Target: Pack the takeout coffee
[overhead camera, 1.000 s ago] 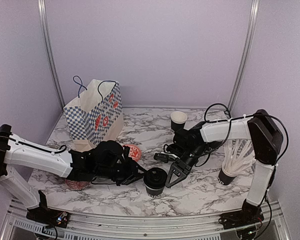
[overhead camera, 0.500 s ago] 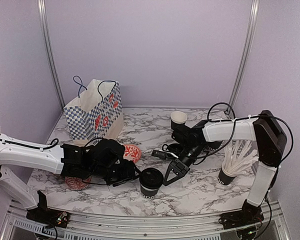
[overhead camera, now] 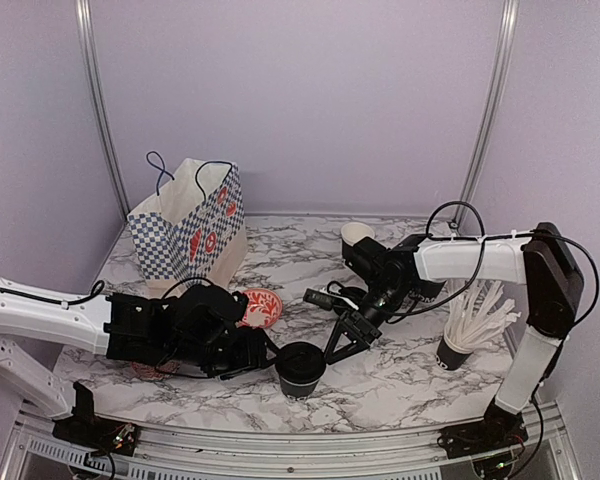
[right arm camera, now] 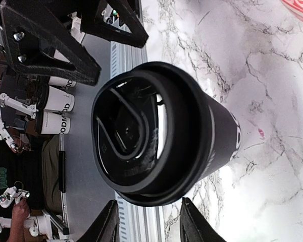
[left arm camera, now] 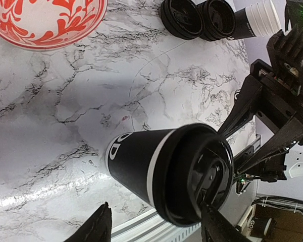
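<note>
A takeout coffee cup (overhead camera: 300, 368), black with white lettering and a black lid, stands near the table's front edge. It fills the left wrist view (left arm camera: 161, 171) and the right wrist view (right arm camera: 161, 136). My left gripper (overhead camera: 265, 352) is open just left of it, with its fingertips (left arm camera: 98, 224) spread less wide than the cup's lid and not touching it (left arm camera: 159, 229). My right gripper (overhead camera: 338, 345) is open just right of the cup, also apart from it (right arm camera: 151, 224). A second cup (overhead camera: 357, 235) stands open, without a lid, at the back.
A checked paper bag (overhead camera: 190, 225) stands open at the back left. A red patterned bowl (overhead camera: 260, 305) sits behind my left gripper; another is partly hidden under the left arm. Loose black lids (left arm camera: 182, 17) lie mid-table. A cup of white straws (overhead camera: 460, 345) stands at the right.
The lidded cup has shifted slightly left and nearer the front edge. My left arm has drawn back to the left. My right gripper has moved a little left and back.
</note>
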`<state>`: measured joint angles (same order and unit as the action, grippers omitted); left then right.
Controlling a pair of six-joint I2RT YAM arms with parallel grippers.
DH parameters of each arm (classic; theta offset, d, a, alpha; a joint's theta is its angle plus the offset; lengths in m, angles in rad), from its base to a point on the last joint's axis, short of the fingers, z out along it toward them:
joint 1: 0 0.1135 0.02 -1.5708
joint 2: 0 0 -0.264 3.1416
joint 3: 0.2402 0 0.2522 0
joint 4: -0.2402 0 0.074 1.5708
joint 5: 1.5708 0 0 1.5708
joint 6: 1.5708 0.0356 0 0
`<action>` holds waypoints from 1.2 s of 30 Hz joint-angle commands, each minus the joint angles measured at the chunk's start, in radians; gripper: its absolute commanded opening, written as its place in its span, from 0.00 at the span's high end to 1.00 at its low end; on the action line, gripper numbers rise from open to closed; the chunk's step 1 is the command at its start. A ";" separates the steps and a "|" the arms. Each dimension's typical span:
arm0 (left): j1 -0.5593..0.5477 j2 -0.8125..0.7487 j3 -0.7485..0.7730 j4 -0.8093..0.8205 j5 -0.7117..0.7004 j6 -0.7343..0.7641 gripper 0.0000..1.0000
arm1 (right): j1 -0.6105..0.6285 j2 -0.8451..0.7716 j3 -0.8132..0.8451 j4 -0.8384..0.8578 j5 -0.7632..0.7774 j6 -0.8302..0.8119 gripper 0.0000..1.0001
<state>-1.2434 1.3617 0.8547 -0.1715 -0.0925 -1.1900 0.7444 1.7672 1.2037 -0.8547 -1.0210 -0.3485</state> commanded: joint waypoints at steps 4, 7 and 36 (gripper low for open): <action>-0.033 -0.082 0.013 -0.086 -0.073 0.120 0.39 | 0.006 -0.043 0.015 0.002 0.085 -0.039 0.61; -0.020 -0.064 0.063 -0.108 -0.099 0.187 0.38 | 0.006 -0.045 0.014 -0.014 0.073 -0.040 0.62; 0.009 0.164 0.164 -0.060 0.049 0.174 0.42 | 0.017 -0.034 0.005 -0.023 0.023 -0.065 0.63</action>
<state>-1.2415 1.5249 1.0069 -0.2314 -0.0597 -1.0088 0.7494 1.7481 1.2034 -0.8654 -0.9970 -0.3962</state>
